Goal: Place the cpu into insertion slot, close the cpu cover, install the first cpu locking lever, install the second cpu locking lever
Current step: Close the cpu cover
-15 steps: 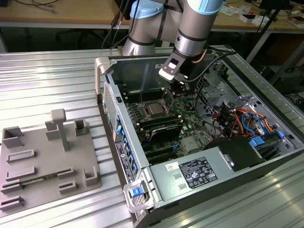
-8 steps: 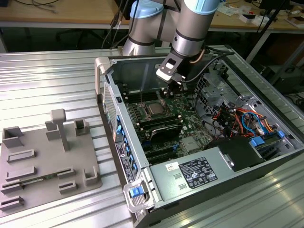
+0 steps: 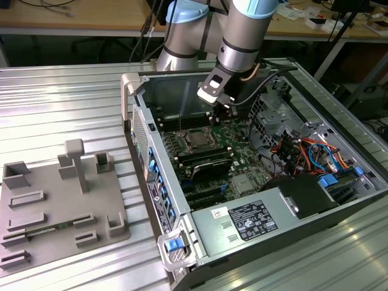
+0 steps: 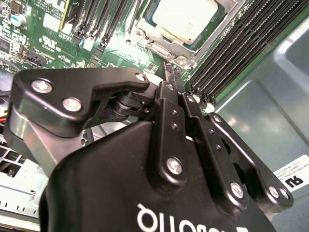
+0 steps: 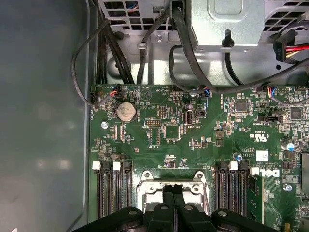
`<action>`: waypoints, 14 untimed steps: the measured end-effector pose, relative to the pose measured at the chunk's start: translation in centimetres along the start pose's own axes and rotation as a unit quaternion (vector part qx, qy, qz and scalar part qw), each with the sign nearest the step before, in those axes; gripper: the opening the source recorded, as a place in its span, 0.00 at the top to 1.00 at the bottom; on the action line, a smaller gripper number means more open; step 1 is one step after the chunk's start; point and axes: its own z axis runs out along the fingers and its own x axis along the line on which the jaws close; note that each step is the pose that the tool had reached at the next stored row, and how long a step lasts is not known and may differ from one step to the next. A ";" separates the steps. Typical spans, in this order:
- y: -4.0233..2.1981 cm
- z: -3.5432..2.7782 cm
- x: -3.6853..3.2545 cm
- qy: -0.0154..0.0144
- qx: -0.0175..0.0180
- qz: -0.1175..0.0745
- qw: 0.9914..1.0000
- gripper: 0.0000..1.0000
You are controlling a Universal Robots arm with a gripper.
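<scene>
So the arm is reaching down into the open computer case (image 3: 182,91), which sits on the ribbed metal surface (image 3: 60,97). The hand (image 3: 225,112) hangs right over the green board (image 5: 203,121), just past one edge of the socket (image 4: 166,50). In both wrist views the two black fingers (image 5: 168,195) are pressed flat together with no gap, so the hand (image 4: 170,67) is fully closed and there's nothing between them as far as I can see. The tips look very close to the metal edge of the socket, but I honestly can't tell if they touch it.

The cpu (image 4: 186,17) is already seated in the socket, silver top facing up. The cover (image 4: 145,29), that thin silvery frame, lies flat around it. Whether the levers are latched, can't tell. Black memory slots (image 4: 231,43) run along both sides of the socket.

Off at the exterior view's left there's a grey tray (image 3: 60,200) with blocky holders on it, well apart from the case
</scene>
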 end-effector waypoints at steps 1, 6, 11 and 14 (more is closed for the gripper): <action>-0.09 0.00 0.00 0.000 0.000 0.000 1.000 0.89; -1.13 -0.01 0.01 0.000 0.000 0.000 1.000 0.89; -2.29 0.00 0.03 0.000 0.000 0.000 1.000 0.89; -2.72 0.02 0.03 0.000 0.000 0.000 1.000 0.89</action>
